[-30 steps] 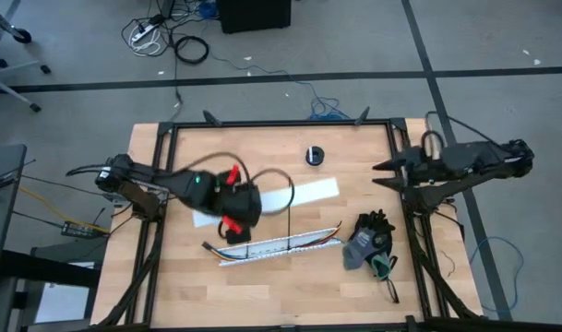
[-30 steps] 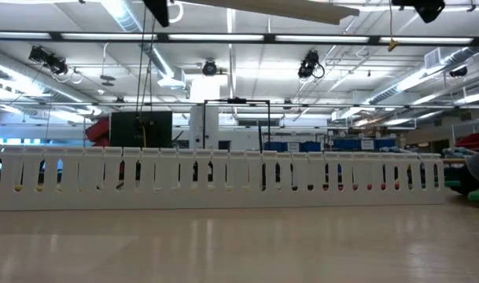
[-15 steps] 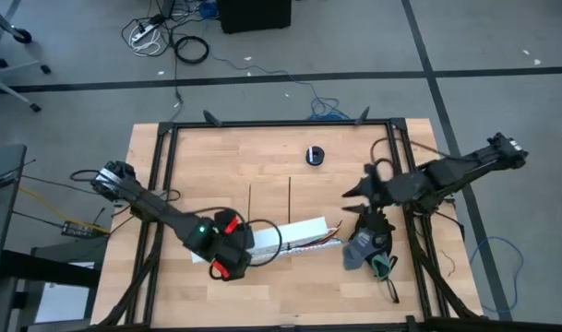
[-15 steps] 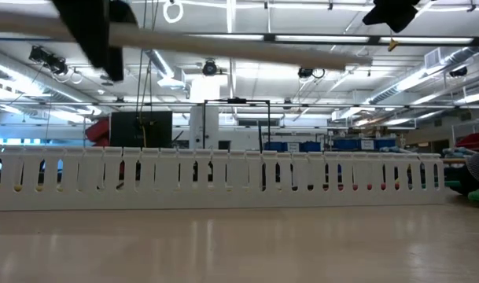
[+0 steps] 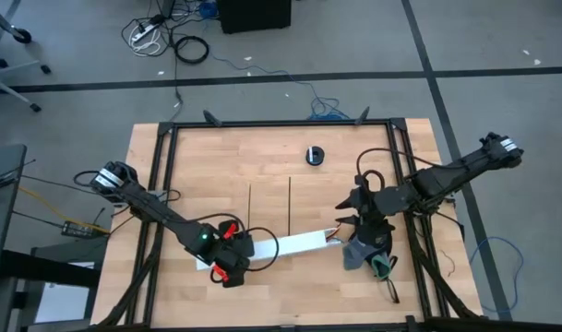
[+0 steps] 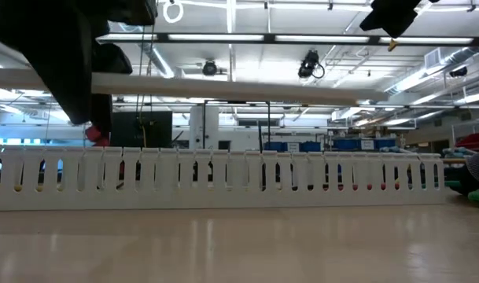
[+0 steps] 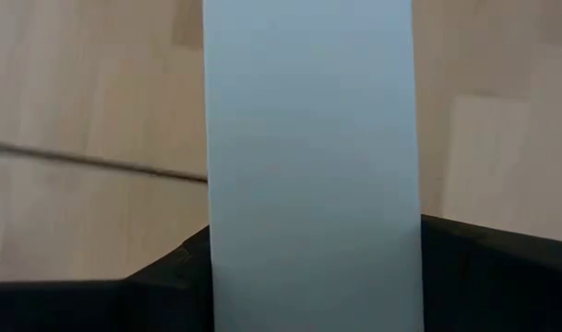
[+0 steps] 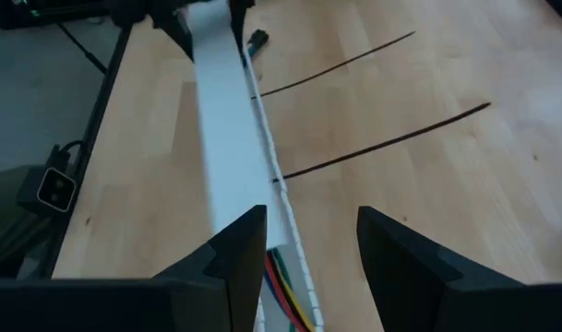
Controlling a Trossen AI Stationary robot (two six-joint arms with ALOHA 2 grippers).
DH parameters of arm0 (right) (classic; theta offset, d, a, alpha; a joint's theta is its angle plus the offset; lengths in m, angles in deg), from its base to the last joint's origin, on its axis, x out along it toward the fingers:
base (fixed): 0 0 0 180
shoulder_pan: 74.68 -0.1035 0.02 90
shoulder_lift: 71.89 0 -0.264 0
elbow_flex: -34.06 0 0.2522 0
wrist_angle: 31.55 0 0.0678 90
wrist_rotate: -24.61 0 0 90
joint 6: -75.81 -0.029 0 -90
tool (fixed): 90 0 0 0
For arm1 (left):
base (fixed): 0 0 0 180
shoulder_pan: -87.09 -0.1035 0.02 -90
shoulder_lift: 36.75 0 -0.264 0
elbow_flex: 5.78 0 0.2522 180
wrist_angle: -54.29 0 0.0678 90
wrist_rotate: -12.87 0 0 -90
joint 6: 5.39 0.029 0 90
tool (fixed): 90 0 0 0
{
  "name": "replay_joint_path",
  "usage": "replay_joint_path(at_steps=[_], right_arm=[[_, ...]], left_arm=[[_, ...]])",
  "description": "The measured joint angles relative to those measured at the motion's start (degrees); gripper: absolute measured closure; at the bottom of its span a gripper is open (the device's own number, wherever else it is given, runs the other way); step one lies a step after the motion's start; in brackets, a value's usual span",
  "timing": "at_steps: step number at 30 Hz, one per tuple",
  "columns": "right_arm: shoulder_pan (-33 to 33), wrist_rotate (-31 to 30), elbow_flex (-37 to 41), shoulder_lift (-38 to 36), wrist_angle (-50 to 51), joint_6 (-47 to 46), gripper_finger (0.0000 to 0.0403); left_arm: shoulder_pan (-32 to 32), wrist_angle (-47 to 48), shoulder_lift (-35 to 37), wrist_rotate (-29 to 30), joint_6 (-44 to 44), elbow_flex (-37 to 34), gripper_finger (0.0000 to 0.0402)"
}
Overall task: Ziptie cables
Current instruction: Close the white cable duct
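Note:
A long white slotted channel (image 6: 223, 177) lies across the table's near part. The cables (image 8: 285, 297) lie in it, their coloured ends showing at its right end (image 5: 336, 238). Two black zipties (image 5: 250, 205) (image 5: 290, 198) lie flat on the wood beyond it. My left gripper (image 5: 227, 260) is shut on a flat white cover strip (image 5: 294, 243) that hangs just above the channel. My right gripper (image 5: 347, 217) stands open over the channel's right end (image 8: 304, 277), with nothing between its fingers. My left gripper holds the cover strip about a third of the way in from its left end (image 7: 308, 267), pinched across its width with a dark finger (image 7: 161, 286) at each long edge. The fingers slant down from the table's left. The strip (image 6: 223, 88) runs level toward the table's right, clear of the channel below.
A small black round thing (image 5: 315, 155) sits near the far edge. Dark gloves (image 5: 368, 244) lie at the near right, close under my right arm. A black frame (image 5: 281, 123) runs round the table. Bare wood lies between the zipties and the far edge.
My left gripper has come down and toward the near edge with the cover strip, which has gone from over the table's middle to just above the channel. My right gripper has moved from the right edge inward and down to the channel's right end.

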Motion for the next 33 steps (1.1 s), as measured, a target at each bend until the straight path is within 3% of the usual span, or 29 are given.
replay_joint_path(at_steps=[15,22,33], right_arm=[[0.0,1.8,0.0,1.6,-5.3,2.6,0.0242],[0.0,10.7,0.0,6.9,-18.8,8.3,0.0247],[1.3,10.9,0.0,14.5,-19.7,8.9,0.0245]], left_arm=[[-0.2,0.0,0.0,1.0,-1.6,-1.2,0.0192],[-0.2,0.0,0.0,1.3,-1.9,-1.2,0.0192],[-0.2,-0.2,-0.6,0.6,-2.0,-1.2,0.0174]])
